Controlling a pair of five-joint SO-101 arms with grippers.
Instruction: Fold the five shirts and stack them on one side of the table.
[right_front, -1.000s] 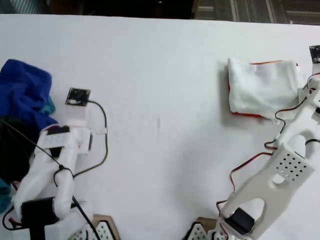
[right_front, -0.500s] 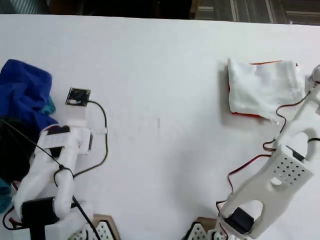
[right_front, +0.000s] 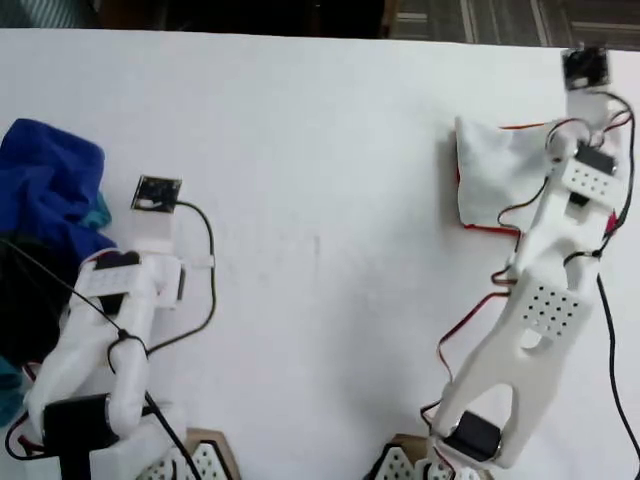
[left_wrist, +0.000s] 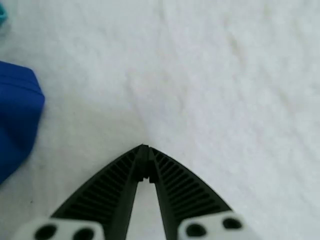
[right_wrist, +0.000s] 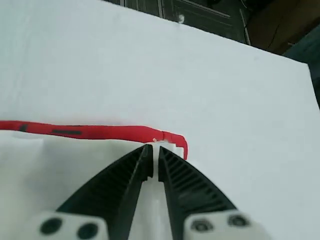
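The left gripper (left_wrist: 144, 152) has its jaws pressed together with nothing between them, low over bare white table (right_front: 320, 130), with the blue shirt (right_front: 50, 180) just beside it. That blue shirt lies crumpled on a heap at the table's left edge with a black garment (right_front: 25, 300) and a bit of teal cloth (right_front: 8, 392). On the far right side lies a folded white shirt (right_front: 495, 175) on top of a red shirt (right_front: 485, 229), whose edge shows as a thin strip along the stack. The right arm lies across this stack, and the right gripper (right_wrist: 151, 151) sits at the stack's corner with its jaws drawn almost together; whether a bit of white cloth is pinched between the tips is hard to tell
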